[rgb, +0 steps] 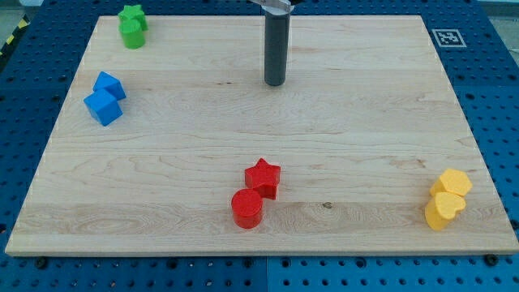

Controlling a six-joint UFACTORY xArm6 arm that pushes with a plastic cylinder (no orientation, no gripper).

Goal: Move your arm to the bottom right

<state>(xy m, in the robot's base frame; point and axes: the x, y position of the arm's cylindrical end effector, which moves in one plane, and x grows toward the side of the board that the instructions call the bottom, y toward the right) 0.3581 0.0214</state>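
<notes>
My rod comes down from the view's top centre and my tip (276, 83) rests on the wooden board (340, 130), in its upper middle. It touches no block. A red star (263, 178) and a red cylinder (247, 208) sit together near the bottom centre, well below my tip. Two yellow blocks (447, 199) sit touching at the bottom right corner. Two blue blocks (105, 98) sit touching at the left edge. Two green blocks sit at the top left corner.
The board lies on a blue perforated table (499, 97). A black-and-white marker tag (447, 37) is at the board's top right corner.
</notes>
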